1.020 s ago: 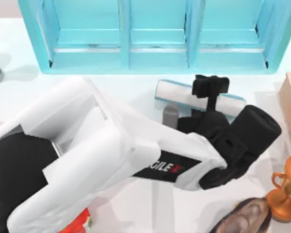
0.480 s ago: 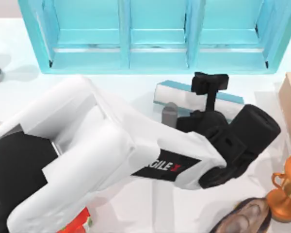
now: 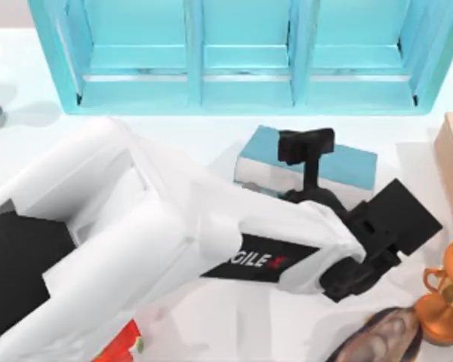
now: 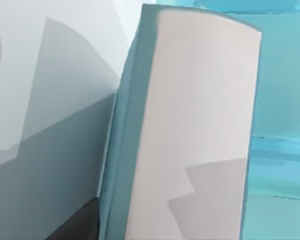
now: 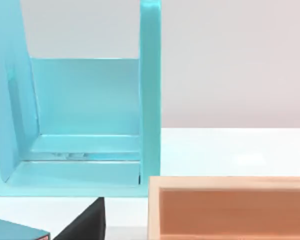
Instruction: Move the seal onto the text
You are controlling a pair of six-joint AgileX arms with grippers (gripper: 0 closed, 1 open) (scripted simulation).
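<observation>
**Left gripper over the text; seal hidden from sight**

The left gripper [image 3: 306,147] is held above the text [image 3: 349,161], which is tilted up on its edge on the table [image 3: 211,139] just in front of the teal shelf unit [image 3: 245,94], right of centre. Whether this gripper is open, closed or carrying anything cannot be told. The seal's place cannot be told either. It is judged to be hidden beneath the left arm's wrist.

As for handling, a seal is expected to be small, hard and stiff, and somewhat smooth. A hold across two opposite side faces, low enough to prevent tipping, is judged best. It should be set down upright and gently, since a narrow block is easily toppled. Its looks cannot be described.

The text is seen as a thick teal-blue hardcover with a plain cover. In the left wrist view its white page edges [image 4: 190,125] are shown close up. The cover is judged flat, rigid and heavy enough not to be shifted by a light load, so a steady landing place is offered once it lies flat.

The right arm is parked at the table's right side, facing the shelf unit and a wooden box [image 5: 230,210].
</observation>
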